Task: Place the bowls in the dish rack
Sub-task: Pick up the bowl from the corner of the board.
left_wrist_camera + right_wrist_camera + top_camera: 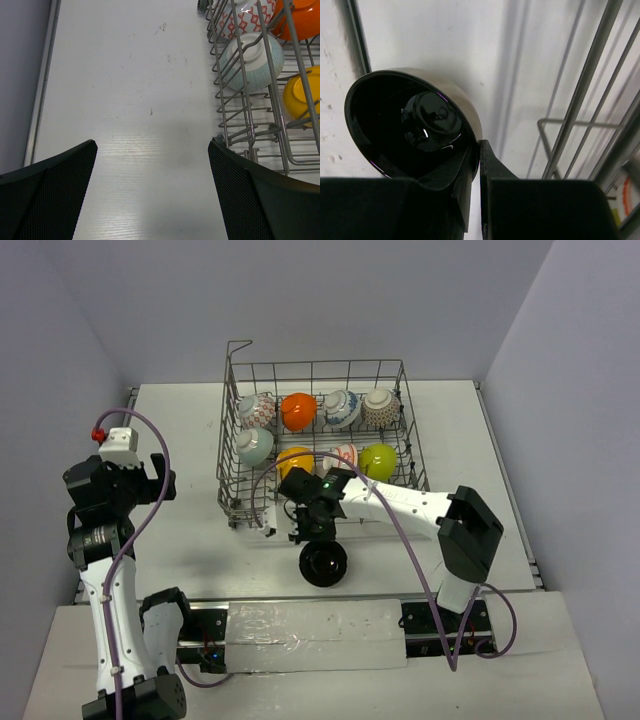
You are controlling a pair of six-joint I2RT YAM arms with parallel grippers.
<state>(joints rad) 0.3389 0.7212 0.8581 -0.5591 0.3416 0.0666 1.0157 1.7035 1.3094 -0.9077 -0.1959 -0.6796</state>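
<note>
Right gripper (479, 156) pinches black bowl (410, 125) by rim (beside dish rack (580, 100)).

White table (180, 440): wire dish rack (320, 363) stands centre-back; black bowl (323, 562) just before it, contact with top unclear.

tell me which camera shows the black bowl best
Right wrist: the glossy black bowl is close up, rim pinched in the right gripper. Top view shows it small, partly under that gripper, outside the dish rack. Left wrist view misses it.
</note>
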